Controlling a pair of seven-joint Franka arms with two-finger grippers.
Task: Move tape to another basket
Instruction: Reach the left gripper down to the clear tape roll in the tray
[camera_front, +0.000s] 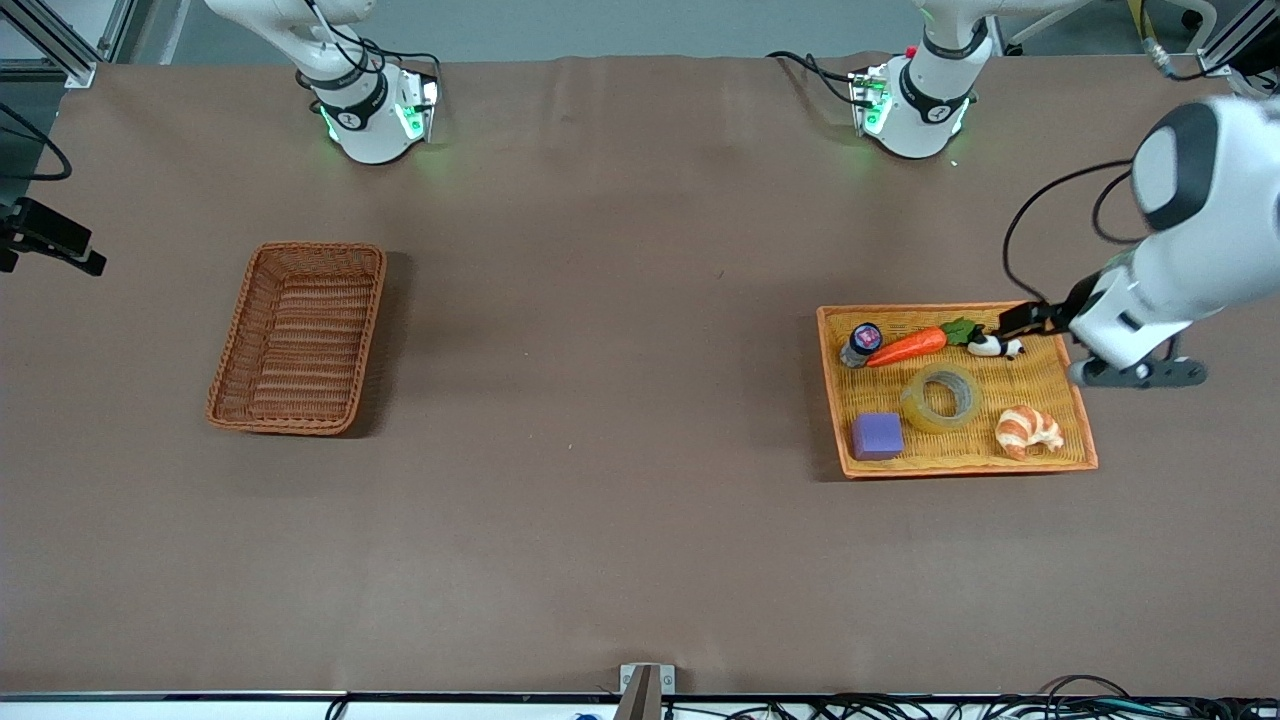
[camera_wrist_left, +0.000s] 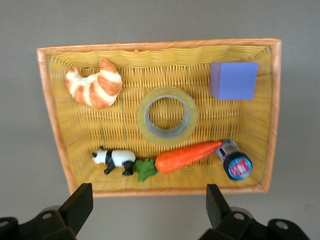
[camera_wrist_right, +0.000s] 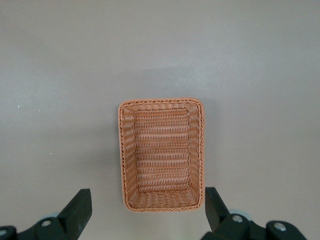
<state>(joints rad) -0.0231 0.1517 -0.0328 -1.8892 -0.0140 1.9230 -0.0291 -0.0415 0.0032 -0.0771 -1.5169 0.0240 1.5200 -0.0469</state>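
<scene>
The tape (camera_front: 941, 397) lies flat in the middle of the yellow tray (camera_front: 1082, 432), at the left arm's end of the table. Around it in the tray are a croissant (camera_front: 1028, 431), a purple block (camera_front: 877, 436), a carrot (camera_front: 908, 346), a small panda (camera_front: 994, 346) and a little jar (camera_front: 862, 343). The left gripper (camera_wrist_left: 147, 210) hovers over the tray's edge toward the robots, fingers spread wide and holding nothing. The right gripper (camera_wrist_right: 147, 210) hangs high over the basket (camera_front: 298, 337), also wide open and with nothing in it. The basket holds nothing and stands at the right arm's end, well apart from the tray.
</scene>
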